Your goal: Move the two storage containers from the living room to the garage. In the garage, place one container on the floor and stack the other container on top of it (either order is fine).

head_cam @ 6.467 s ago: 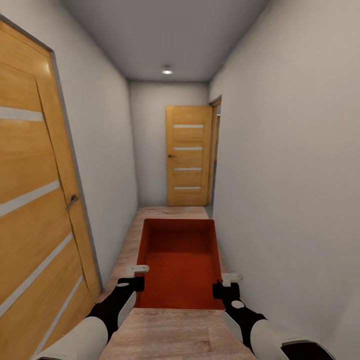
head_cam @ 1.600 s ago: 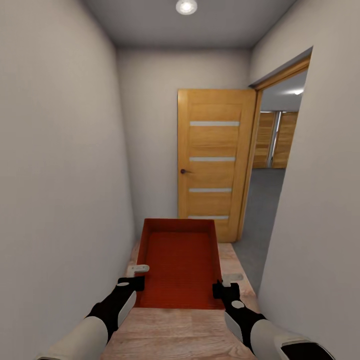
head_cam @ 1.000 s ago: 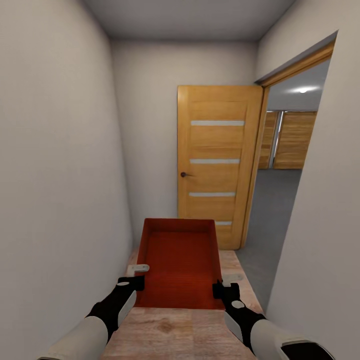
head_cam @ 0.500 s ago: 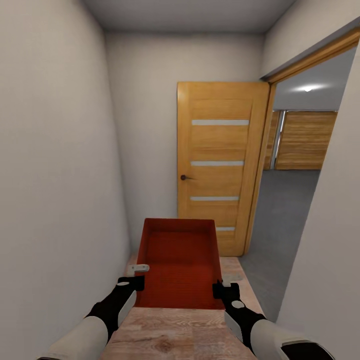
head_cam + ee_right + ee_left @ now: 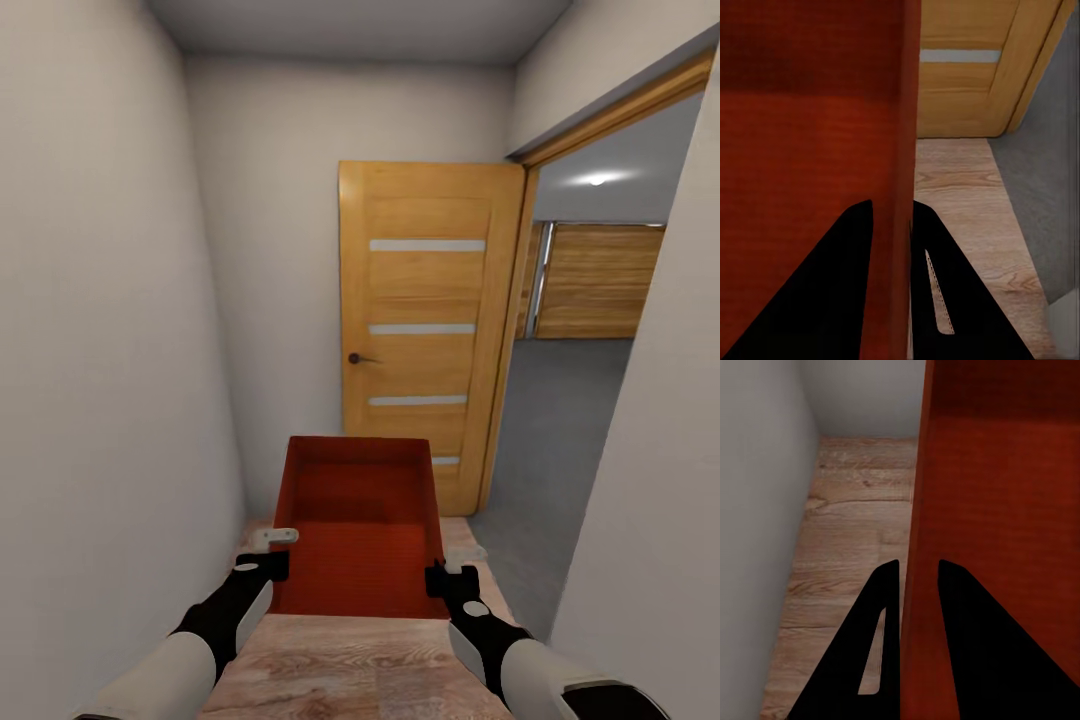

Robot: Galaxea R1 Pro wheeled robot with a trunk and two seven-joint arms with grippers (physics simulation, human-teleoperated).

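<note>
I carry one orange-red storage container [image 5: 358,525] level in front of me, held by both side walls. My left gripper [image 5: 277,553] is shut on its left wall, and the wall [image 5: 916,562] runs between the dark fingers [image 5: 881,607] in the left wrist view. My right gripper [image 5: 447,567] is shut on the right wall [image 5: 902,150], pinched between its fingers [image 5: 859,247]. Through the doorway on the right I see the garage with its dark grey floor [image 5: 555,430] and wooden slatted doors [image 5: 595,280].
I stand in a narrow hallway with white walls [image 5: 100,350] close on both sides and a light wood plank floor [image 5: 350,670]. An orange door [image 5: 425,320] stands open against the far wall beside the doorway. The right wall's edge [image 5: 650,450] is close.
The camera has moved forward down the hallway and, in the last half second, turned slightly; the open door and garage doorway loom larger. The container stays gripped the same way.
</note>
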